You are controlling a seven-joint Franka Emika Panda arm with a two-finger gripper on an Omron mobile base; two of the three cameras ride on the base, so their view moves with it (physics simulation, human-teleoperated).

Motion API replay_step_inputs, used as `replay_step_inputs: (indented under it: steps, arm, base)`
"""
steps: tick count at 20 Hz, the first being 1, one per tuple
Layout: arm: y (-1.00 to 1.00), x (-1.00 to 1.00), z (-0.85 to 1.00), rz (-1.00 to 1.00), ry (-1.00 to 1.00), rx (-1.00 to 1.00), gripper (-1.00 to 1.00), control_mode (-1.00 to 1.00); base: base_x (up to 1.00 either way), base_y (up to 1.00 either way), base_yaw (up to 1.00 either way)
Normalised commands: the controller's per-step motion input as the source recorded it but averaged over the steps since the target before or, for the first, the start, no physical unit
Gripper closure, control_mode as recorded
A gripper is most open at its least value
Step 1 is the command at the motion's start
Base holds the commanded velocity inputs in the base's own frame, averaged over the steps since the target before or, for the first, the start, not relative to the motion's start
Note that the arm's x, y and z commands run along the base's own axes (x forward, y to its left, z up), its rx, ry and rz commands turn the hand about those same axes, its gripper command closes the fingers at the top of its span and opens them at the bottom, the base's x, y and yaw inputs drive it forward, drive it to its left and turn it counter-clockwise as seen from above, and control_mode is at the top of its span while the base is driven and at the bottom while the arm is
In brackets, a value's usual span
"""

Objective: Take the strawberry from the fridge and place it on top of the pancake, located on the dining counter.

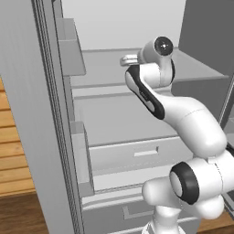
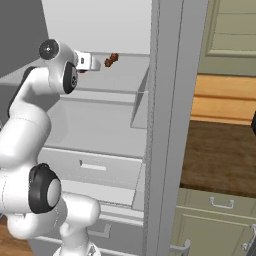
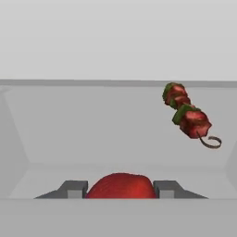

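Note:
The fridge (image 1: 27, 114) stands open, with my arm reaching onto an upper white shelf (image 1: 105, 59). In the hand view the red strawberry (image 3: 120, 185) lies on that shelf right between my two dark fingertips (image 3: 75, 189), and it fills the gap from one to the other. My gripper (image 3: 120, 190) has closed in against both sides of the berry. From the base views the gripper (image 2: 95, 62) (image 1: 125, 60) is level with the shelf, pointing into the fridge. The pancake and the dining counter are out of view.
A meat and pepper skewer (image 3: 187, 115) (image 2: 111, 60) lies further back on the same shelf, to the right of the berry. Door bins (image 1: 73, 50) line the left door. A brown-topped counter with green-grey drawers (image 2: 220, 155) stands right of the fridge.

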Motion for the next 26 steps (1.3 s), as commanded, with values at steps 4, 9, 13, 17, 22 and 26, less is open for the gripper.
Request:
replay_step_inputs:
  steps: [4,9,13,17,22,26]
  arm:
    - [0.00,-0.68,0.00,-0.01,0.00,0.00,1.00,-1.00]
    - [0.00,-1.00,0.15,-0.01,-0.04,0.08,1.00,-1.00]
    - [-0.06,-1.00,0.12,-0.01,0.09,0.16,1.00,-1.00]
    - [-0.11,-1.00,-0.17,0.00,0.45,0.03,1.00,-1.00]
    - [-0.19,-0.99,-0.68,0.00,0.56,-0.02,1.00,-1.00]
    - [-0.14,-0.46,-0.98,0.01,0.51,-0.13,1.00,-1.00]
  base:
    - [0.00,0.00,0.00]
    - [0.00,0.00,0.00]
    - [0.00,0.00,0.00]
    - [0.00,0.00,0.00]
    - [0.00,0.00,0.00]
    - [0.00,0.00,0.00]
